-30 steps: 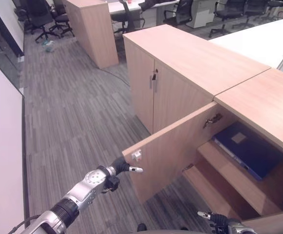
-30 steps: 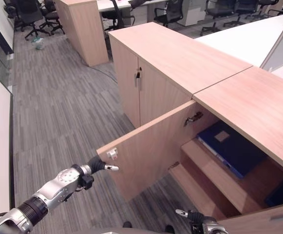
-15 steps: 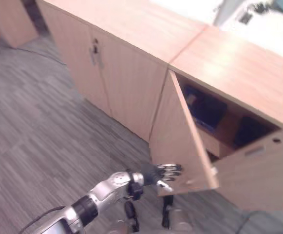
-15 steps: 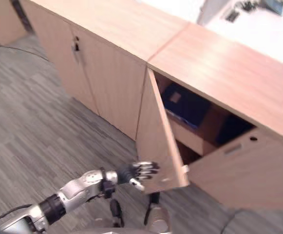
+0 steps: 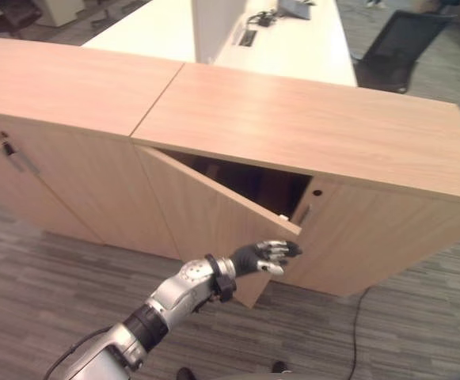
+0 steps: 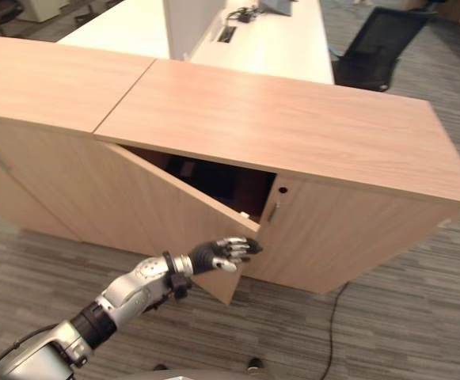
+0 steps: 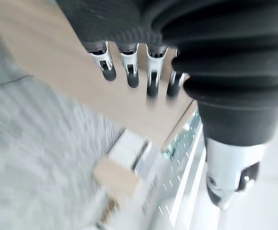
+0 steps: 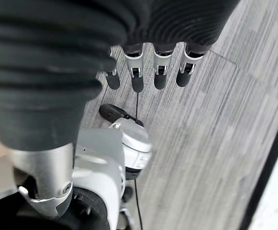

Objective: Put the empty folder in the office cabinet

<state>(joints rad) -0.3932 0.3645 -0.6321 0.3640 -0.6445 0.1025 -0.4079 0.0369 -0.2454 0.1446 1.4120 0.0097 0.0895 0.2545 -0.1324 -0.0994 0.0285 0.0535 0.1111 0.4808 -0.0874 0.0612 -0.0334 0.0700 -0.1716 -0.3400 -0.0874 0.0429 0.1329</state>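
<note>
Left hand against the cabinet's half-open door

The office cabinet spans the frame's middle; its door stands ajar at centre. The left hand, fingers straight, rests on the door's edge. The right hand hangs relaxed, empty. The folder can't be made out.

No text, label, number or sign can be read anywhere: the cabinet top, its half-open door by the left hand's fingers, and the white tabletop behind carry no legible marking.
</note>
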